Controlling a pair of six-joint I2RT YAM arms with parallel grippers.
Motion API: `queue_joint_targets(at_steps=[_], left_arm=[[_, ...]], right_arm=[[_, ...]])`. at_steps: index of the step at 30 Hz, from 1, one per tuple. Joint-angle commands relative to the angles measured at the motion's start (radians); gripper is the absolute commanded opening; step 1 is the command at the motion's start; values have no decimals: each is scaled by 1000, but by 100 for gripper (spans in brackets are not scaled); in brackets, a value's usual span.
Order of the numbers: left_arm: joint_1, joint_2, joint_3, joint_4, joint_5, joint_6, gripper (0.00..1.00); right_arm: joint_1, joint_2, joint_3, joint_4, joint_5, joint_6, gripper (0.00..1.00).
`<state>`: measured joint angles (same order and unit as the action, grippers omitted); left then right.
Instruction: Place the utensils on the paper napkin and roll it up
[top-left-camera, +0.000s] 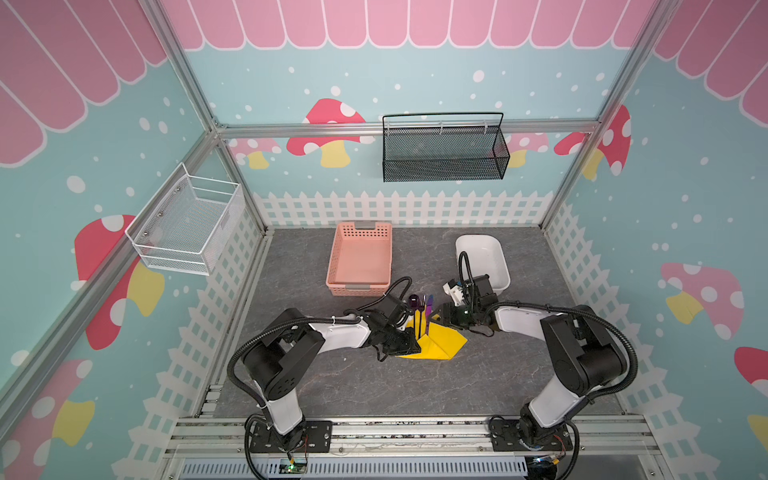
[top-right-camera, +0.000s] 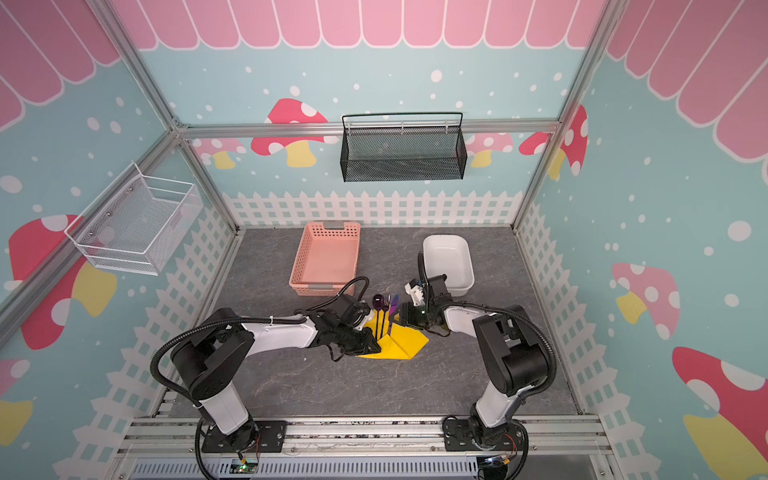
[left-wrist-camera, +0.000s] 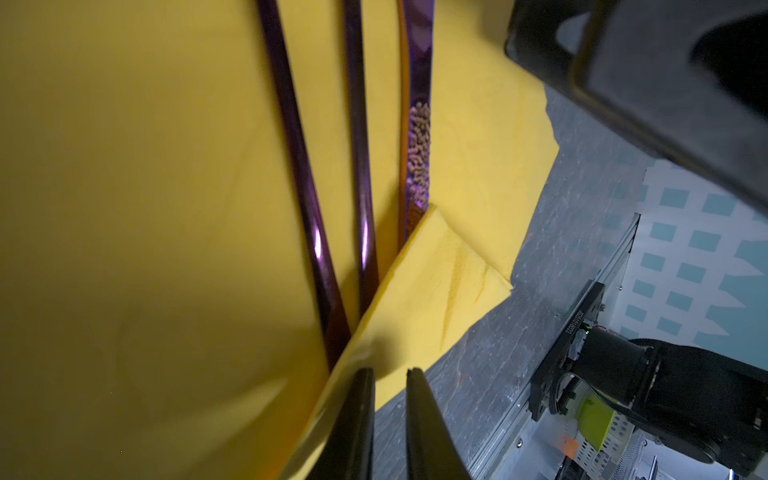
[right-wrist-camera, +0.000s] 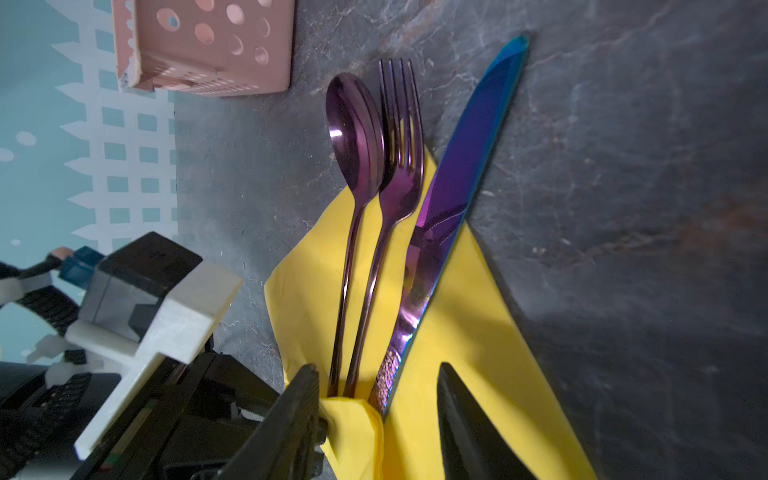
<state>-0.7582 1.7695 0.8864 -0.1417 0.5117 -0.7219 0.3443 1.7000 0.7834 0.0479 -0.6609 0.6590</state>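
Carefully: the utensils lie side by side on the paper napkin in the middle of the counter, handle ends under its folded corner. Your right pincer stands released astride that fold; whether the left pincer grips anything, I cannot tell. Thin paper probably tears and glossy handles likely slide, so take the folded edge.

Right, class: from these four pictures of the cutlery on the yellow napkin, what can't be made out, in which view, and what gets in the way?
- Handle ends of the spoon, fork and knife: both wrist views, under a folded corner of the paper napkin.
- Their heads: left wrist view, cut off by the picture's edge.
- Whether the left gripper pinches the napkin: both top views, its own wrist covers it; left wrist view, inconclusive.
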Motion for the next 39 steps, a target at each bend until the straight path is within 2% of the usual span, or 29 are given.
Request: queue_joint_targets(at_steps=[1,8,21,34,39], left_arm=[[-6,9,17,-15,-21,10,18],[-6,9,17,-18,-21,9,18],[-5,17,22,-22,-19,10,18],[-4,21,26,-23,-17,11,18],[-4,19,29,-24,-15,14,18]], right_arm=[[-8,52,37,45,-53,-7,48],[-16,124,75,52,-77,-16,48],[-25,169,85,91,-110,-6,48],[-27,186,103,94,-138,-10,48],[-30,137,93,93,-122,-5,47]])
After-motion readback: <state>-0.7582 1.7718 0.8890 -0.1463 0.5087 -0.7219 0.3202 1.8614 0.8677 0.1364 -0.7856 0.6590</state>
